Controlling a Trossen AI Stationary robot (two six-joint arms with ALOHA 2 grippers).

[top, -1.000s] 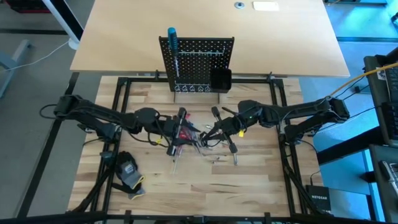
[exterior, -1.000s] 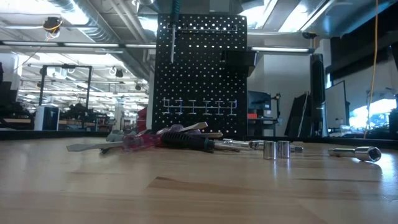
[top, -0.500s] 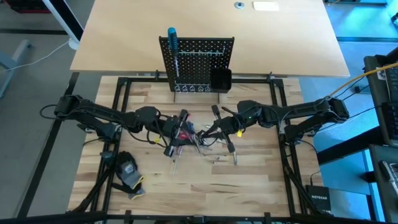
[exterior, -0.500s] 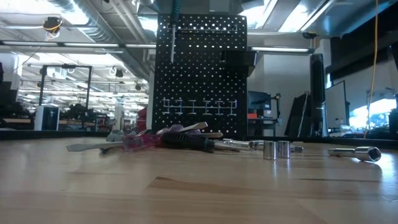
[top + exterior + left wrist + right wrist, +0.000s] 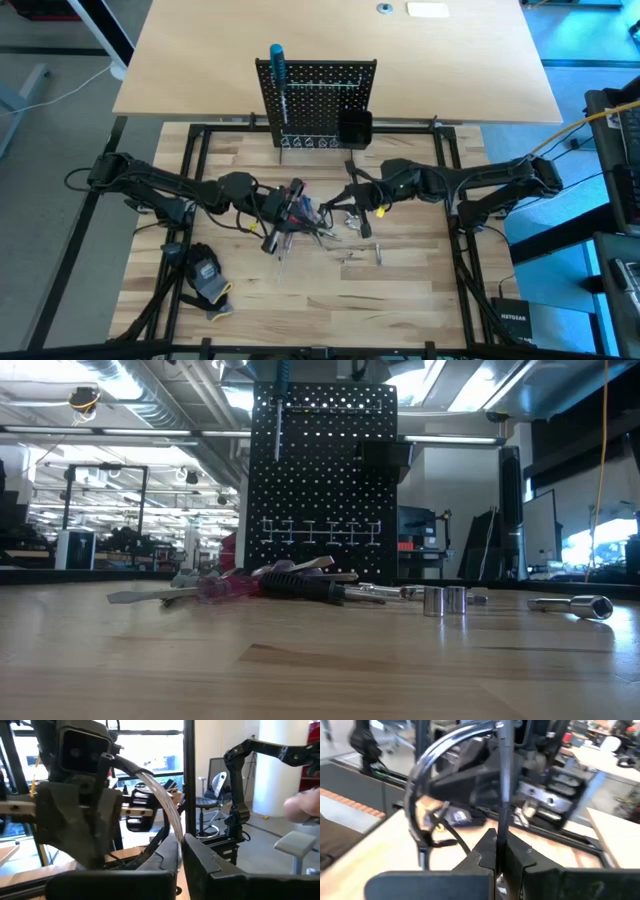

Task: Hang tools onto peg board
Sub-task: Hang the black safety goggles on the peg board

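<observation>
Standing upright, the peg board point(image 5: 316, 103) carries one blue-handled screwdriver point(image 5: 277, 80) hanging vertically. Both grippers, left point(image 5: 300, 212) and right point(image 5: 345, 205), sit clamped shut over the tool pile point(image 5: 310, 215); a glove point(image 5: 207, 275) lies apart.

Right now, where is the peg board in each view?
High: peg board upright at the table's far edge, top centre.
Low: fills the centre, behind the tools.
Left wrist: not in it.
Right wrist: not in it.
Shared landmark: the blue-handled screwdriver hanging at its left.

You get one camera straight overhead and one level at tabletop height. Both share the peg board point(image 5: 316, 100) and the tools point(image 5: 270, 585); each wrist camera looks close past its own fingers.
</observation>
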